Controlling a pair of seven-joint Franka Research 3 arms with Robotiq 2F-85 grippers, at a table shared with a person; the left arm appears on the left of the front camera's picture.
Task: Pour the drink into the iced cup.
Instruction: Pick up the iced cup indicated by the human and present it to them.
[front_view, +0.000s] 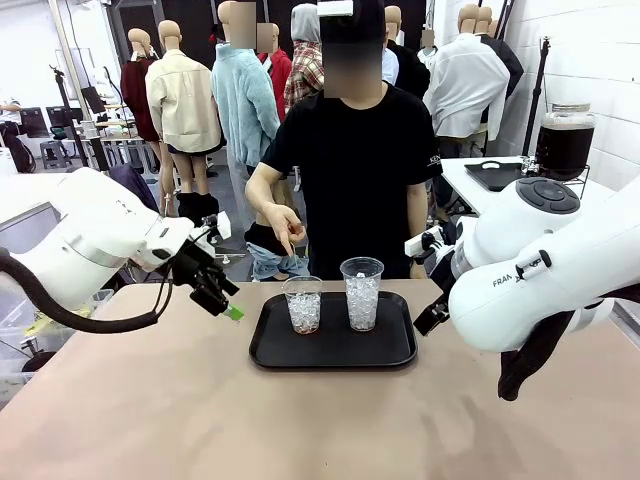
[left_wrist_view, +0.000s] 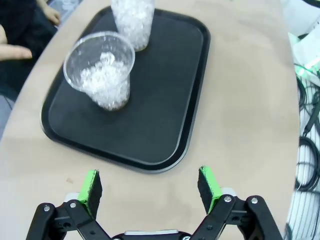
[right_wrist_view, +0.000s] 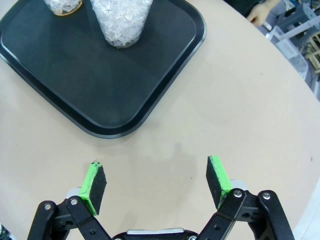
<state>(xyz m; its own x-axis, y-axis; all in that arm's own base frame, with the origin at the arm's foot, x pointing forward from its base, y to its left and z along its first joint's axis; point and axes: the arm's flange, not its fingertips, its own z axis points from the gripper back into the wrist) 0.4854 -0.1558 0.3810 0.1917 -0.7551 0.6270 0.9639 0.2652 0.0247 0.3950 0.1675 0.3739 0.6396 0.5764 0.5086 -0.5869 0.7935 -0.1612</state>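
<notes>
The beige table (front_view: 130, 400) carried a black tray (front_view: 395, 340) at its centre. A person stood at the far side, one hand (front_view: 285, 228) hanging just above the left cup (front_view: 303, 305). Both cups held ice; the right cup (front_view: 361, 293) was taller and fuller, and the left one showed an amber trace at its base. The drink (front_view: 565, 145) appeared to be the dark liquid in a clear jar on a side table at the far right, well apart from both arms. The left gripper (left_wrist_view: 150, 187) hovered just left of the tray, fingers spread and empty. The right gripper (right_wrist_view: 157, 182) hovered to the right of the tray, also spread and empty. Recommended procedure: secure the drink's container first, grip it firmly, centre it over one cup's rim and tilt slowly, since liquid striking ice may splash or topple a light cup.
</notes>
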